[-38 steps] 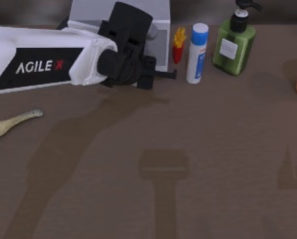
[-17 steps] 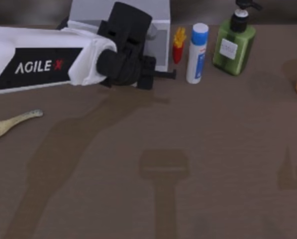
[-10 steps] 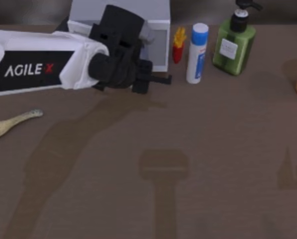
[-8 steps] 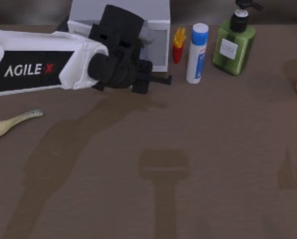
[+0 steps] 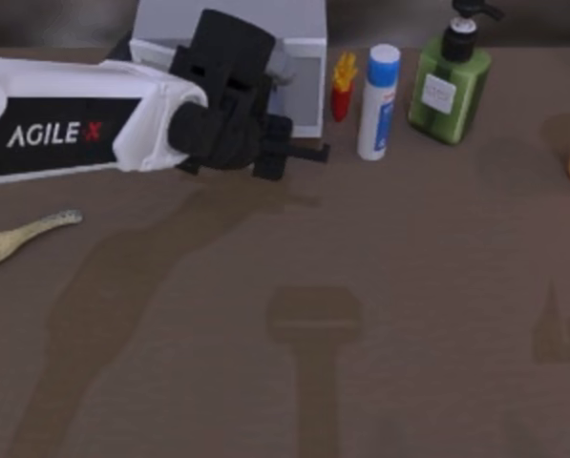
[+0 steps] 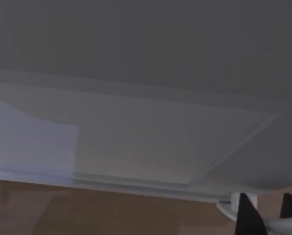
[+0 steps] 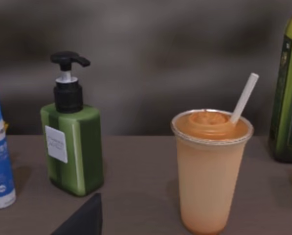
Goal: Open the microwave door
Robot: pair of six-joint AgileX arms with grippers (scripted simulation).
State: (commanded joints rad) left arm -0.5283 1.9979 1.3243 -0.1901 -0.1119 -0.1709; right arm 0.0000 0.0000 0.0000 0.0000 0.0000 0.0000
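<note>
1. The left gripper sits at the front of the microwave, at the far edge of the table and left of centre. Its dark fingers point toward the right side of the table, along the microwave's front face.
2. In the left wrist view the black fingertips straddle a small white tab at the lower edge of the microwave door. Whether they pinch it or merely flank it cannot be told.
3. The door's translucent grey window fills most of that wrist view; in the top view a strip of the microwave door shows beside the wrist, which hides the rest.
4. The left arm, white with a black band, reaches in from the left side of the table.
5. Just right of the microwave stands a small red and yellow item, then a blue and white spray can, then a green pump bottle.
6. A pale spoon lies near the left edge.
7. The right gripper is out of sight in the top view; the right wrist view shows an orange drink cup with a straw and a dark green bottle.
</note>
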